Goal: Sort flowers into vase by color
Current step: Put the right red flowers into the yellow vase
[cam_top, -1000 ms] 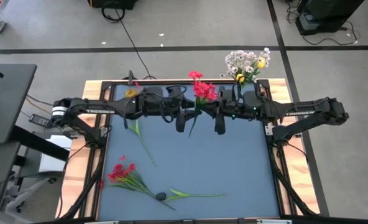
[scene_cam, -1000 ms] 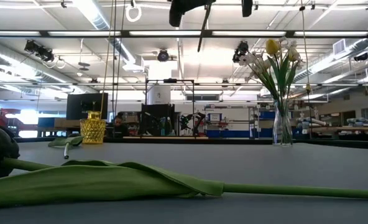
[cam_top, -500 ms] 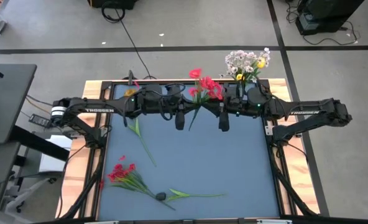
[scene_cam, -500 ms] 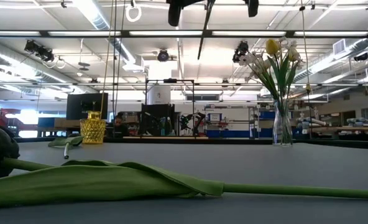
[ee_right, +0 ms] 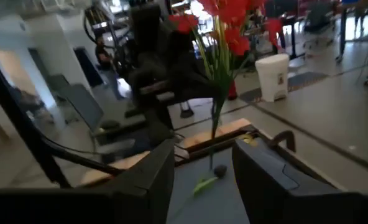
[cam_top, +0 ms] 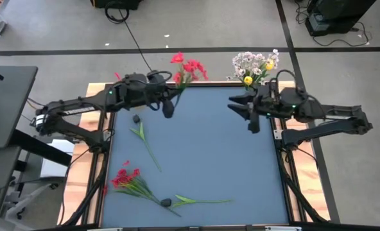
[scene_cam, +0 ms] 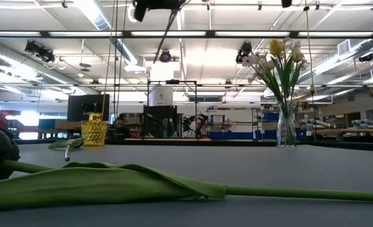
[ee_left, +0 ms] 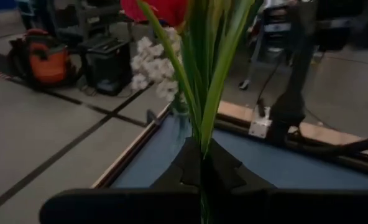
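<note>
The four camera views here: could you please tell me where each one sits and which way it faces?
High view: overhead, looking straight down on the table; both arms show.
Low view: at tabletop height, facing the room; a green stem lies close by.
Left wrist view: on the left arm, looking past the left gripper up the red flower spray.
Right wrist view: on the right arm, past the open right gripper.
Shared: the spray shows in both wrist views.

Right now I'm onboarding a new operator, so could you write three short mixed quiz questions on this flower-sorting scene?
1. True or false: the left gripper holds the red flower spray.
2. Where does the clear vase with white and yellow flowers stand? A. far right corner B. near left corner
3. Fill in: the right gripper holds ____.

Key: 1 true; 2 A; 3 nothing, its fingers stand open.
</note>
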Controlling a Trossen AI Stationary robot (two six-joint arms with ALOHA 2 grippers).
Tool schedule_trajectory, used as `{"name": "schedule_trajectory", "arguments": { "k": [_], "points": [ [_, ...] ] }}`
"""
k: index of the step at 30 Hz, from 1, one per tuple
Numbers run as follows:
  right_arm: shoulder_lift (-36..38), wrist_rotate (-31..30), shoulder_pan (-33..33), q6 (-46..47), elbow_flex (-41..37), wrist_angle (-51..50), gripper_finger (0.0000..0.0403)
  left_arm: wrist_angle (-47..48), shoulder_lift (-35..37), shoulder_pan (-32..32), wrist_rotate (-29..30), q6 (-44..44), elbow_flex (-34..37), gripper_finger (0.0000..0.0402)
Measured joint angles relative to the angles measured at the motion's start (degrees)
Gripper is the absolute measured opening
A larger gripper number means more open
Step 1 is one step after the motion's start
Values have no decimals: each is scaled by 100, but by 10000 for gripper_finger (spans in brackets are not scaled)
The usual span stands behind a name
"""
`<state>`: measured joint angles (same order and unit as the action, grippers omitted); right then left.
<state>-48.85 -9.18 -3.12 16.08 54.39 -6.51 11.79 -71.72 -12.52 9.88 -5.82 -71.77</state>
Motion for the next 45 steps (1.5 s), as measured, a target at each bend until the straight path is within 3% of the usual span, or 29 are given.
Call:
{"name": "schedule_trajectory", "arguments": {
  "k": [5, 10, 14, 19, 28, 45],
  "points": [
    [569, 8, 121, 22, 2, -615, 151, 252, 249, -45, 25, 152, 0, 2],
    [1083, 686, 131, -259, 2, -1750, 100, 645, 426, -45, 189, 250, 64, 2],
    [1362, 1309, 143, -219, 2, -2106, 67, 304, 672, -24, 198, 19, 650, 2],
    [1572, 1466, 166, -240, 2, -2147, 43, -1033, 1108, 141, 204, 19, 1497, 2],
    [1627, 1482, 165, -215, 2, -2147, 40, -1224, 1706, 182, 724, 69, 1971, 10],
    [1625, 1484, 164, -213, 0, -2146, 39, -1163, 1607, 110, 999, 460, 1979, 7]
  ]
}}
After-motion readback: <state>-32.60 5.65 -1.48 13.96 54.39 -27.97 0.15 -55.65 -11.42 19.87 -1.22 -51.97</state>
